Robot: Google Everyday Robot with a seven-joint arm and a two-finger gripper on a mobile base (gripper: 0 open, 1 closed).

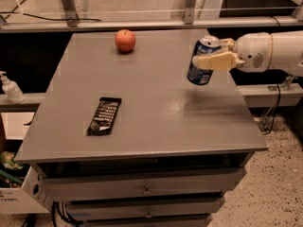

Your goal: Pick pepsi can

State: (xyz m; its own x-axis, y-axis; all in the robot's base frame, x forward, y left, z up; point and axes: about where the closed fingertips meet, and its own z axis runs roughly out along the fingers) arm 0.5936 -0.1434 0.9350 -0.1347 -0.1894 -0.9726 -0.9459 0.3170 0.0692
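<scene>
The pepsi can (200,69) is a dark blue can with a silver top, tilted and lifted above the right side of the grey table (151,122). My gripper (208,56) comes in from the right on a white arm (274,52). Its tan fingers (218,60) are shut on the can's upper part, one in front and one behind.
A red apple (125,40) sits at the table's back middle. A flat black snack bar wrapper (104,115) lies front left. A white pump bottle (10,88) stands on a shelf left of the table. Drawers (147,189) are below the tabletop.
</scene>
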